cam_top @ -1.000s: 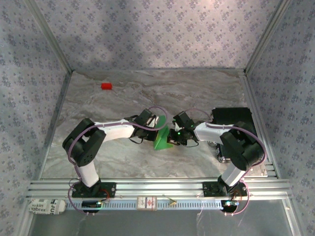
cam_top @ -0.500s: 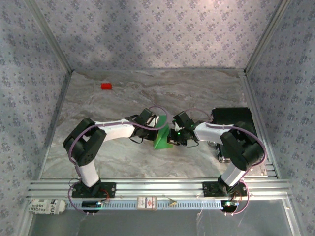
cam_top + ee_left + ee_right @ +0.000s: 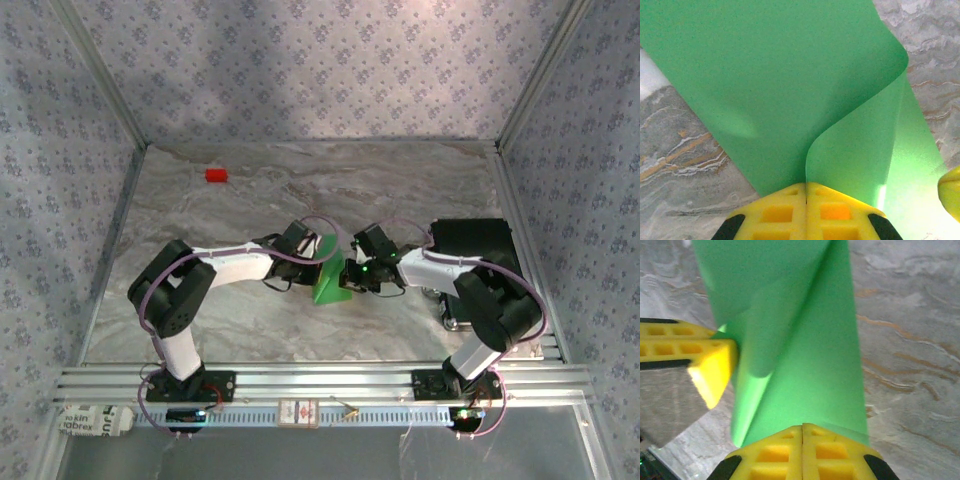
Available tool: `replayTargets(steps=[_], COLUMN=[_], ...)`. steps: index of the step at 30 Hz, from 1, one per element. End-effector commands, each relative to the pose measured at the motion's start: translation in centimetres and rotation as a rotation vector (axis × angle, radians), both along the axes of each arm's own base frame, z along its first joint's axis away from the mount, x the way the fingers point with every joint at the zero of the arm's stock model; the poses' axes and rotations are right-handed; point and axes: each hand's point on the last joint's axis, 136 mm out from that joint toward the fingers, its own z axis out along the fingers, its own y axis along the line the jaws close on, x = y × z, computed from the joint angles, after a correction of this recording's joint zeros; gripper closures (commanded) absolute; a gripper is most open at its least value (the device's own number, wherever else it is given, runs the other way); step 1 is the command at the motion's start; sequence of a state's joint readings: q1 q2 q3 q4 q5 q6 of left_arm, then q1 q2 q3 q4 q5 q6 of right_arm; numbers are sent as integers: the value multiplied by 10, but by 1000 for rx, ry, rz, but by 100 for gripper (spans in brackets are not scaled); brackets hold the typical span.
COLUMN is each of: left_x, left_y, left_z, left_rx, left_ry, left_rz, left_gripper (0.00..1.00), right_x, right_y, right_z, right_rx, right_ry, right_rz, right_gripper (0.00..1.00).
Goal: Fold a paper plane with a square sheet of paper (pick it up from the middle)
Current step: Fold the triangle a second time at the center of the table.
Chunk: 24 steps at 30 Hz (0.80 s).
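The square sheet of paper [image 3: 327, 282], bright green and folded over into curved layers, hangs over the middle of the marble table between both arms. My left gripper [image 3: 320, 252] comes in from the left and is shut on its left edge. The left wrist view has the yellow fingers [image 3: 780, 212] pressed together at the gripper [image 3: 806, 185], with the paper [image 3: 790, 85] curling away in two layers. My right gripper [image 3: 347, 276] is shut on the sheet's right side. In the right wrist view the gripper [image 3: 802, 426] pinches the paper [image 3: 815, 370], and the left gripper's yellow fingers [image 3: 695, 357] clamp it from the side.
A small red block [image 3: 216, 175] lies at the far left of the table. A black box [image 3: 470, 237] sits at the right behind the right arm. Aluminium frame rails [image 3: 320, 382] run along the near edge and patterned walls close in the sides.
The right arm's elbow has shifted slightly to the right and its wrist has edged up. The left arm and the green paper stay almost where they were, both grips kept.
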<state>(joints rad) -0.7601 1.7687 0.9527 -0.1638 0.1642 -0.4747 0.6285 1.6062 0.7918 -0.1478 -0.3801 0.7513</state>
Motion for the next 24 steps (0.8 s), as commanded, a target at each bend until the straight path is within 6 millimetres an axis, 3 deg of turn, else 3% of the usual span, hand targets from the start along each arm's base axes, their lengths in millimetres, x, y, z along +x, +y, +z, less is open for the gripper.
replayTargets(steps=[1, 10, 24], left_x=[-17, -19, -11], left_y=[2, 0, -13], left_z=[-7, -5, 14], left_rx=[0, 15, -19], left_ry=[67, 60, 1], left_rz=[36, 116, 36], left_gripper=[97, 98, 95], right_x=[2, -12, -20], right_y=[10, 20, -8], right_z=[17, -4, -37], right_rx=[50, 23, -86], right_ry=[-18, 37, 95], right_rz=[5, -7, -38], right_gripper=[93, 94, 98])
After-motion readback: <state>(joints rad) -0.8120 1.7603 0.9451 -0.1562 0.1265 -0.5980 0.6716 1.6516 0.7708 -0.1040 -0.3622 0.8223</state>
